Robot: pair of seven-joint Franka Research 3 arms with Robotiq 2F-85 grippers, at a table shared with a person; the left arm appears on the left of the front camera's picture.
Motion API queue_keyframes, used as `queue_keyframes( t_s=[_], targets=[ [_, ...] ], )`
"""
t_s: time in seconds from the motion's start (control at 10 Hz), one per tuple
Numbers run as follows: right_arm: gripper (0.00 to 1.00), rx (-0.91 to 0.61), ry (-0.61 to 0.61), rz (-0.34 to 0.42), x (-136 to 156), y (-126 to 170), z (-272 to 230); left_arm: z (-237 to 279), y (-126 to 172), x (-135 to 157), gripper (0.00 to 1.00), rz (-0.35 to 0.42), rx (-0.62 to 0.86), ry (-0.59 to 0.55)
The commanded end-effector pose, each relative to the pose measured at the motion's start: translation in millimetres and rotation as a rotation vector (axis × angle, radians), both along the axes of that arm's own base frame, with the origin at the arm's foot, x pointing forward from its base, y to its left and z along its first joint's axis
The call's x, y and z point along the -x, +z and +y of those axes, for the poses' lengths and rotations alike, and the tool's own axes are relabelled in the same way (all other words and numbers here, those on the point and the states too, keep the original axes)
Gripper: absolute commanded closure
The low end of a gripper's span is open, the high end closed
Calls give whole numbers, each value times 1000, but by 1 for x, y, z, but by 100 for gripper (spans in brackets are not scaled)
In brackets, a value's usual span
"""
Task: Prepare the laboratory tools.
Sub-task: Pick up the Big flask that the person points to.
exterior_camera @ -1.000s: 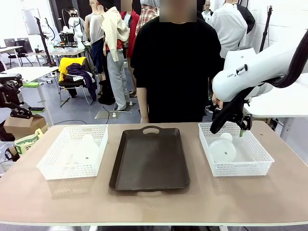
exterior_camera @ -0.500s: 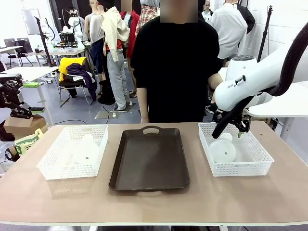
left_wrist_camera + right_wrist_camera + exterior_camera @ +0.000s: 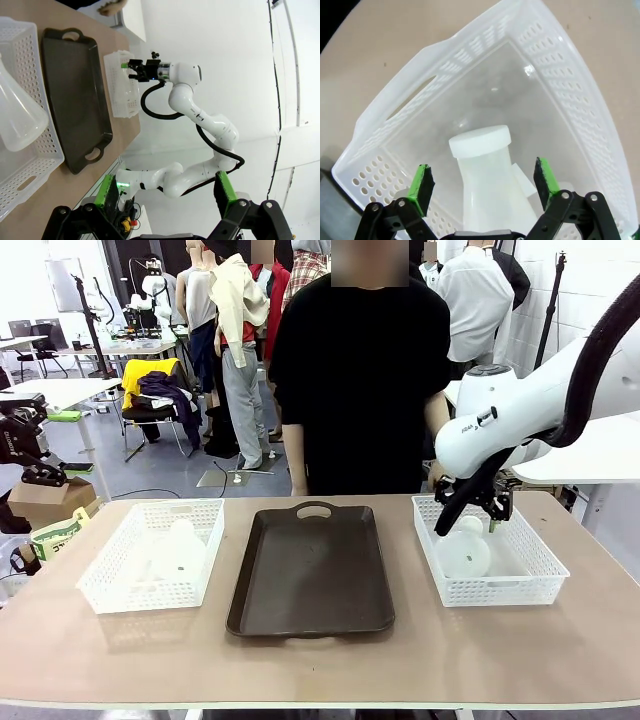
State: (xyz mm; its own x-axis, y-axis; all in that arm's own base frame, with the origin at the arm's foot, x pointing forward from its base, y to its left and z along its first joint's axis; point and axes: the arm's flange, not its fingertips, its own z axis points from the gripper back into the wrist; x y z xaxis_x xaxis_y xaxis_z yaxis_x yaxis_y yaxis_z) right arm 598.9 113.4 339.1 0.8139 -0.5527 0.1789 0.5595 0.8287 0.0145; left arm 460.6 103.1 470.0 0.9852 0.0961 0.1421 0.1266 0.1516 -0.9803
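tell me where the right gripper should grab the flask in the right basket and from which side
The narrow neck of the flask, just under its rim: the cone below probably flares too wide. Come from above, where the open right gripper hangs, one green pad on either side of the neck.

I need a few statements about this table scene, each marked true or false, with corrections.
1. One flask stands on the dark tray. False: the left flask is in the left basket, the right flask in the right basket.
2. The right gripper is open over the right basket. True.
3. The right gripper grips the right flask. False: its fingers stand apart on both sides of the neck.
4. A person in black stands at the far side of the table. True.
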Motion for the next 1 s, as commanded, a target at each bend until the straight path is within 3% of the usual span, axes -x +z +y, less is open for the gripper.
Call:
queue_keyframes(
  t_s=[0.0,0.7,0.9],
  targets=[
    [0,58,-2,17,-12,-6,6,1,2,1,0,-4,1,2],
    [0,37,-32,73,-16,-22,2,1,2,1,0,-4,1,2],
    [7,30,-35,73,-16,-22,2,1,2,1,0,-4,1,2]
  ],
)
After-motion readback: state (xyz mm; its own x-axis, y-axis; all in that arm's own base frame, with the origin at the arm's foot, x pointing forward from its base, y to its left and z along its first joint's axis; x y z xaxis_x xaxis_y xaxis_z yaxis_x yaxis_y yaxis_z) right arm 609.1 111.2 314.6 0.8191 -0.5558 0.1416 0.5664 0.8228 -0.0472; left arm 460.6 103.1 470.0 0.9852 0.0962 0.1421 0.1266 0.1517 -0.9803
